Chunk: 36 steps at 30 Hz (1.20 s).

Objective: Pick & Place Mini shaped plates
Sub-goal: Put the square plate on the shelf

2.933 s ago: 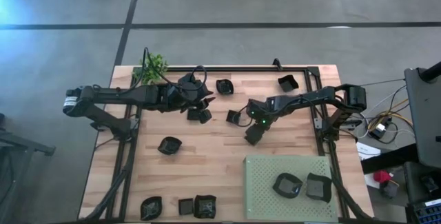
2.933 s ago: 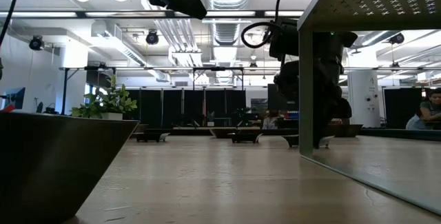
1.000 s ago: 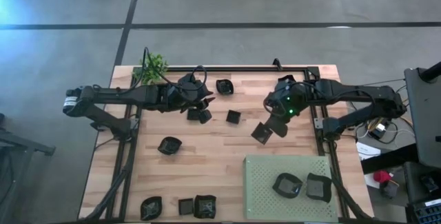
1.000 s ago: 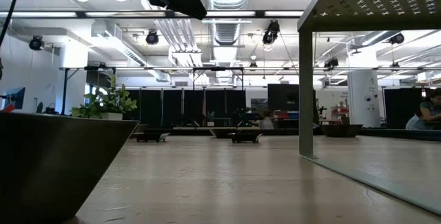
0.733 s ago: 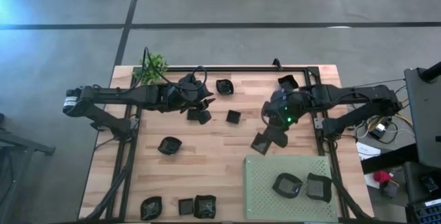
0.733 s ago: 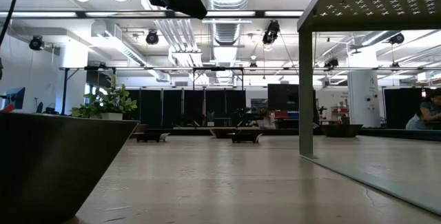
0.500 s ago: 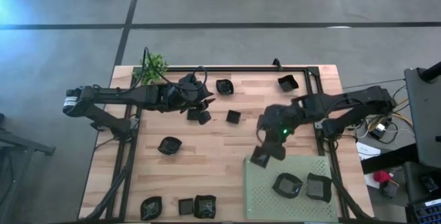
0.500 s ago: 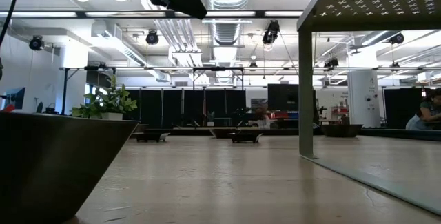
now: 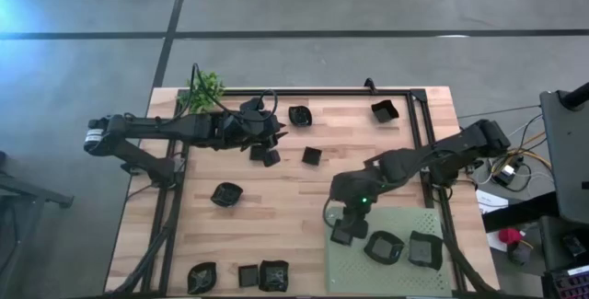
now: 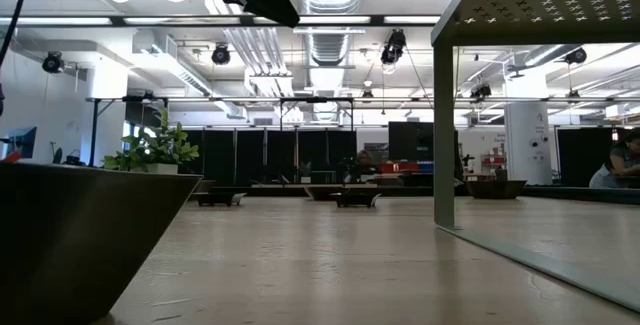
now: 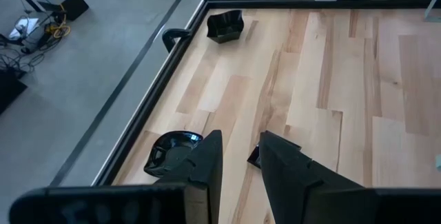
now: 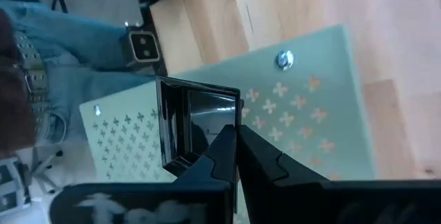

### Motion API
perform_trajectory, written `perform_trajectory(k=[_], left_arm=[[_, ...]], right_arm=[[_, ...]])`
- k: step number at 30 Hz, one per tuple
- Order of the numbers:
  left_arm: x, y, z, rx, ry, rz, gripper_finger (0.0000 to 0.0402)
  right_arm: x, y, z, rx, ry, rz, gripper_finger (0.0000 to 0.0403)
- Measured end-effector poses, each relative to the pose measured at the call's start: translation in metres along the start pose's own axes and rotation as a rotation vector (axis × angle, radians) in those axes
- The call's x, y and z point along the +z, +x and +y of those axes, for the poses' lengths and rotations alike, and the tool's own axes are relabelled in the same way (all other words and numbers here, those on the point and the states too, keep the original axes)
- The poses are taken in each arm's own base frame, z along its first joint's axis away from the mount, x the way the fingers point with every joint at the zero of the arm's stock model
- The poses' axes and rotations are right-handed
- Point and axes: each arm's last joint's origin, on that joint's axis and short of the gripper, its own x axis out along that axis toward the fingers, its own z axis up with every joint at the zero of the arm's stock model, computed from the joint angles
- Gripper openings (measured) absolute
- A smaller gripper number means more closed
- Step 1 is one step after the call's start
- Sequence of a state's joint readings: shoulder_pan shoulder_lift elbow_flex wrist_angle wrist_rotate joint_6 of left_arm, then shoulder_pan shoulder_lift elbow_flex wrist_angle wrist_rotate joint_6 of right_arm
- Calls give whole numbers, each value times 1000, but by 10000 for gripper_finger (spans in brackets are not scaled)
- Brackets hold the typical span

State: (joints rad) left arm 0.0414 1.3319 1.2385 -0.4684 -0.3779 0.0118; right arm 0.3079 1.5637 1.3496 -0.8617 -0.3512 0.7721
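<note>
The mini shaped plates are small glossy black dishes. My right gripper is shut on a square plate over the left edge of the green stand. Two plates lie on the stand. Others rest flat on the wood, such as one far, one mid-table, one left and several near the front edge. My left gripper hovers open over the far-left part, above a square plate. My right gripper pinches one side wall of the square plate between its two fingers, coming from above and pointing down. The plate's hollow faces up toward the wrist camera. It sits over the stand; whether it touches the stand I cannot tell.
A small leafy plant stands at the far-left corner. A black frame rail runs along the far edge and down the right side. In the low view a dark plate sits close to the camera. Bare wood lies mid-table.
My right gripper has carried the square plate from the middle-right of the table toward the near edge, ending over the stand's left edge. It has stayed shut on the plate. The left arm has kept still.
</note>
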Motion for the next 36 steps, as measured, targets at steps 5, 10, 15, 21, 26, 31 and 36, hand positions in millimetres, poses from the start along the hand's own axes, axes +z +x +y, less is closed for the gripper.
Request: perform_trajectory(k=[5,10,15,21,26,31,36], left_arm=[[0,0,0,0,10,4,92],[-1,0,0,-5,14,5,92],[-1,0,-1,-22,15,8,92],[-1,0,-1,-22,16,11,92],[-1,0,-1,-22,16,11,92],[-1,0,0,-22,15,11,92],[-1,0,0,-22,15,11,92]], right_arm=[[-1,9,2,33,12,62,8],[-2,7,3,43,16,65,8],[-2,9,2,37,29,69,8],[-2,10,2,35,27,71,8],[-2,10,2,35,3,71,9],[-2,10,2,36,-4,71,26],[-2,9,2,38,-19,69,59]])
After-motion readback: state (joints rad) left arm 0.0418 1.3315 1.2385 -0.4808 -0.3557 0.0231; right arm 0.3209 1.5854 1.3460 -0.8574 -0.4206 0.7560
